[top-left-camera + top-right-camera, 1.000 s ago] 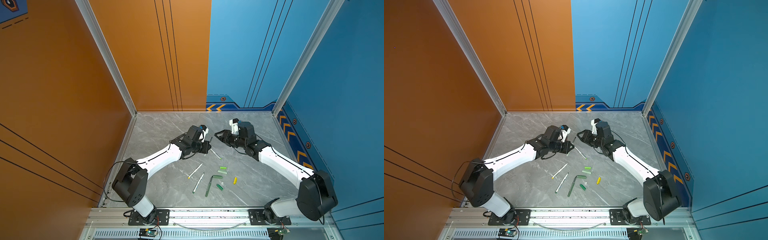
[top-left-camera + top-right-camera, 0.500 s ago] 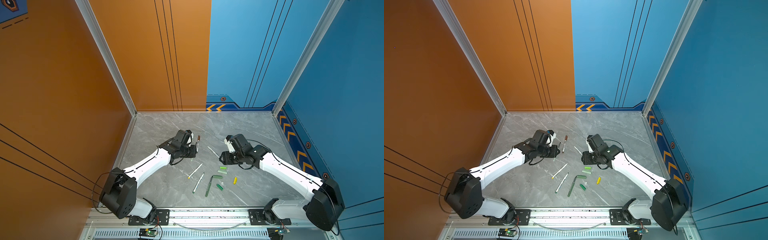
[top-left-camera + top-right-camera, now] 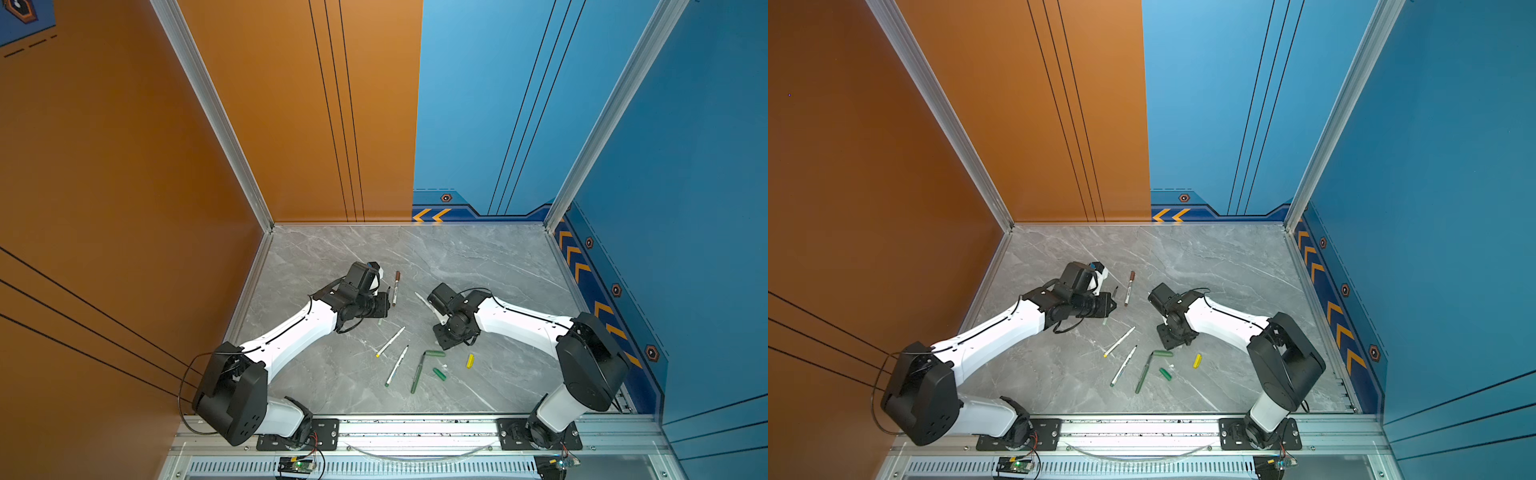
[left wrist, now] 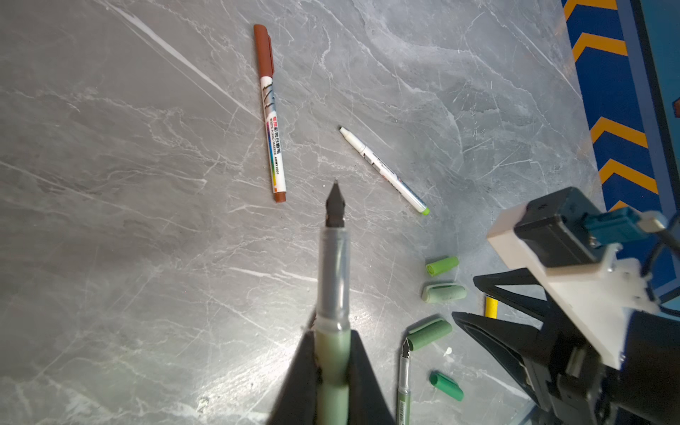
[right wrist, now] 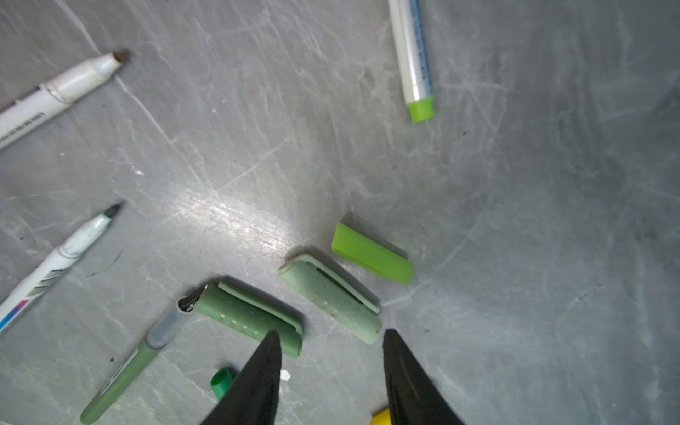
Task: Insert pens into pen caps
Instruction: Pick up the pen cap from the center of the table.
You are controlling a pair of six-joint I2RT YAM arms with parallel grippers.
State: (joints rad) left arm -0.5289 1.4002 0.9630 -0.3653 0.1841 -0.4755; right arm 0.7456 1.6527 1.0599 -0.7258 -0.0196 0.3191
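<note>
Tabletop (image 3: 332, 257) of grey marble, both arms low over it. Left gripper (image 4: 333, 353) is clenched on the sage-green pen (image 4: 333, 279), bare nib pointing away from the wrist. Just beyond that nib lies the brown-capped pen (image 4: 270, 110), flat, cap on, apart from everything else.

Nearer the front edge, the yellow-ended pen (image 3: 390, 341) and dark-green-ended pen (image 3: 397, 365) lie uncapped and roughly parallel, close but not touching. Next over is the dark green pen (image 5: 121, 375), its nib at the mouth of the mid-green cap (image 5: 250, 316), the two forming an angle. Can't tell if the nib is inside. Small dark green cap (image 3: 439, 374) sits just beside that pen.

Light-green-ended pen (image 4: 382, 169) lies uncapped farther back, between the two grippers.

Right gripper (image 5: 331, 333) has its jaws parted and holds nothing, low over the pale green cap (image 5: 331, 298). One fingertip (image 5: 274, 342) overlaps the mid-green cap's end in the wrist view, contact unclear. Bright green cap (image 5: 371, 254) lies just beside the pale one, a small gap between. Yellow cap (image 3: 469, 360) is farthest right, alone.
</note>
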